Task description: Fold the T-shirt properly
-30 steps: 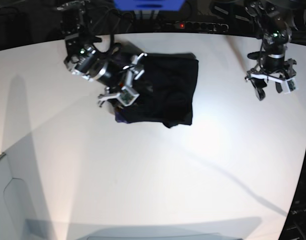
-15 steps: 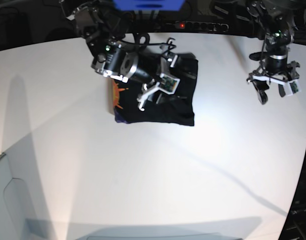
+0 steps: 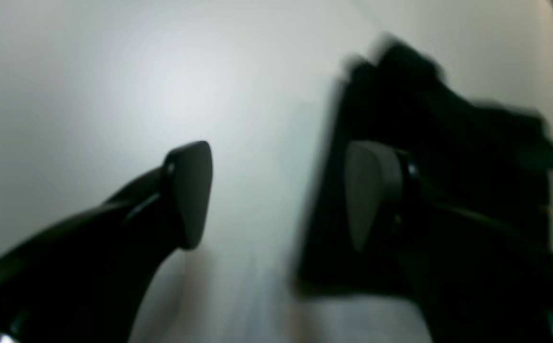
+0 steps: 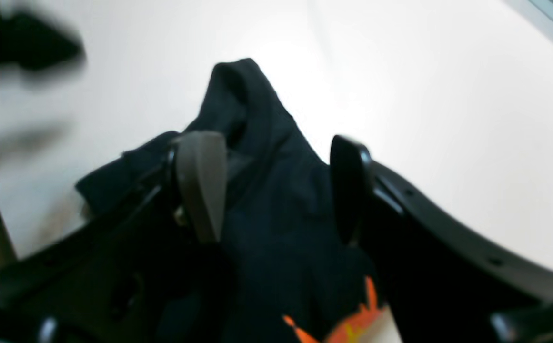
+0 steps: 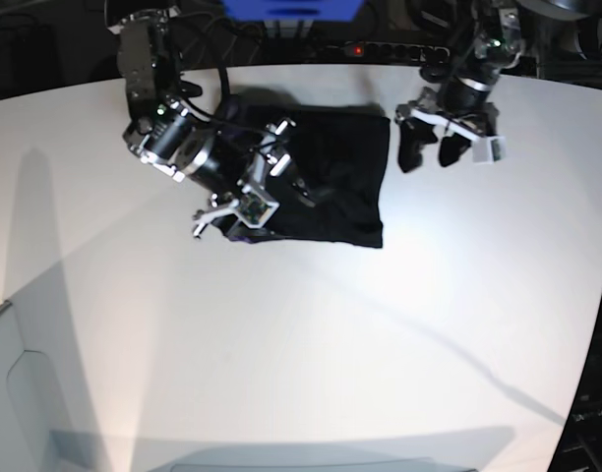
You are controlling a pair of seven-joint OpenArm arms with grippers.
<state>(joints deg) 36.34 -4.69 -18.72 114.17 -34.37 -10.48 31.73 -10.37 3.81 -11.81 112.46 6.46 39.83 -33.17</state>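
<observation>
T-shirt (image 5: pixel 331 177) folded on table (image 5: pixel 301 344), right claw (image 5: pixel 244 185) wide above it, left claw (image 5: pixel 431 152) wide beside it

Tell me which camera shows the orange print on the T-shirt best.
The right wrist view: the orange print shows at the bottom edge on the black T-shirt, below the open right gripper. In the base view the right arm covers that end of the shirt. The blurred left wrist view shows only dark cloth.

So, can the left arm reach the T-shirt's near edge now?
Probably yes: the left gripper, jaws open, hovers just beside the T-shirt, with only bare table between.
</observation>
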